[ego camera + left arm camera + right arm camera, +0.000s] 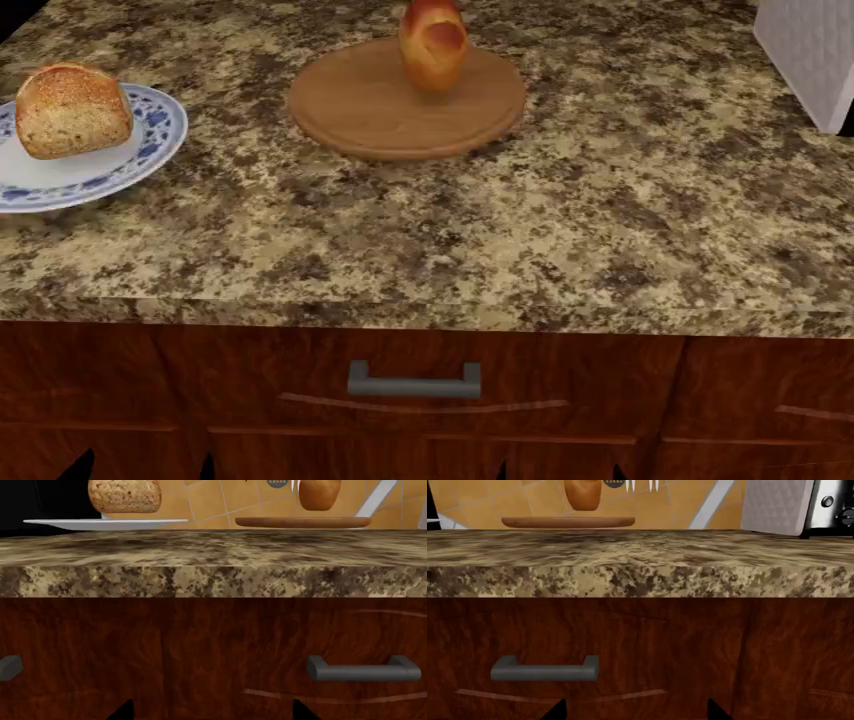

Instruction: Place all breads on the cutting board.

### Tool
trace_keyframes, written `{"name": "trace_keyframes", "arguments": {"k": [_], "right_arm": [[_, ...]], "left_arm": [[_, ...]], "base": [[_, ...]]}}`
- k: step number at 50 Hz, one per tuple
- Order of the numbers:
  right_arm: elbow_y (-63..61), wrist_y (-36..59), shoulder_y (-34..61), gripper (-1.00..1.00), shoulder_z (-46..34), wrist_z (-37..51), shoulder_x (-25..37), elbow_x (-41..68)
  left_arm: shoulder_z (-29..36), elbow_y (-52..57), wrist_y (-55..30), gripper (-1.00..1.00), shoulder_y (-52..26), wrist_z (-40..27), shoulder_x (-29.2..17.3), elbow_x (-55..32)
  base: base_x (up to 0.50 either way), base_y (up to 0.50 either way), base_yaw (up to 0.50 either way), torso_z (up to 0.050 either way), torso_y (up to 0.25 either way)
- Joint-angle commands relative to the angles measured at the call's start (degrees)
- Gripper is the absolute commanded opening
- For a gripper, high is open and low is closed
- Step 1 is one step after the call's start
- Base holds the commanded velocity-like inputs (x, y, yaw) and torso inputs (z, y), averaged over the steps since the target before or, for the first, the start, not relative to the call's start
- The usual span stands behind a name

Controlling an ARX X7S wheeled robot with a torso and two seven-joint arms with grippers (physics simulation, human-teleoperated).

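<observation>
The seeded tan-brown loaf (70,110) lies on a blue-and-white plate (158,135) at the counter's left; it also shows in the left wrist view (125,495). The glossy golden roll (434,45) stands on a round brown wooden disc (387,115), and shows in both wrist views (319,494) (582,494). The wooden disc is the cutting board. My left gripper (143,468) (212,712) and right gripper (561,470) (635,712) are open and empty. Both are low in front of the cabinet, below the counter edge.
The granite counter (400,290) overhangs a dark wood cabinet with a grey drawer handle (414,382) (363,669) (546,669). A white appliance (814,50) (777,505) stands at the counter's far right. An orange tiled wall is behind.
</observation>
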Motion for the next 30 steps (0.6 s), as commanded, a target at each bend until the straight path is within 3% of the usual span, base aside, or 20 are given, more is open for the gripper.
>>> {"name": "trace_keyframes", "arguments": {"k": [1, 2, 8, 11, 30], "right_arm": [[0.0, 0.0, 0.0, 1.00, -0.8, 0.8, 0.6, 0.6], [0.0, -1.3, -0.6, 1.00, -2.1, 3.8, 1.1, -3.4], [0.3, -3.7, -1.1, 1.00, -3.3, 3.8, 2.2, -1.7], [0.1, -0.5, 0.0, 1.00, -2.7, 2.8, 2.3, 2.2], [-0.9, -1.8, -1.1, 1.00, -4.6, 5.1, 4.2, 3.7]], "left_arm": [[0.8, -0.1, 0.1, 1.00, 0.0, -0.8, -0.7, -0.7], [0.8, 0.7, -0.1, 1.00, 0.2, -1.0, -0.8, -2.2], [2.5, 0.0, 2.0, 1.00, 0.4, -2.6, -1.9, -2.0], [3.0, 0.2, 1.0, 1.00, 0.3, -2.0, -2.7, -3.2], [5.0, 0.7, 1.9, 1.00, 1.0, -4.1, -4.5, -4.1]], "base": [[0.00, 0.00, 0.00, 0.000, 0.000], [0.00, 0.00, 0.00, 0.000, 0.000], [0.00, 0.00, 0.00, 0.000, 0.000], [0.00, 0.00, 0.00, 0.000, 0.000], [0.00, 0.00, 0.00, 0.050, 0.000]]}}
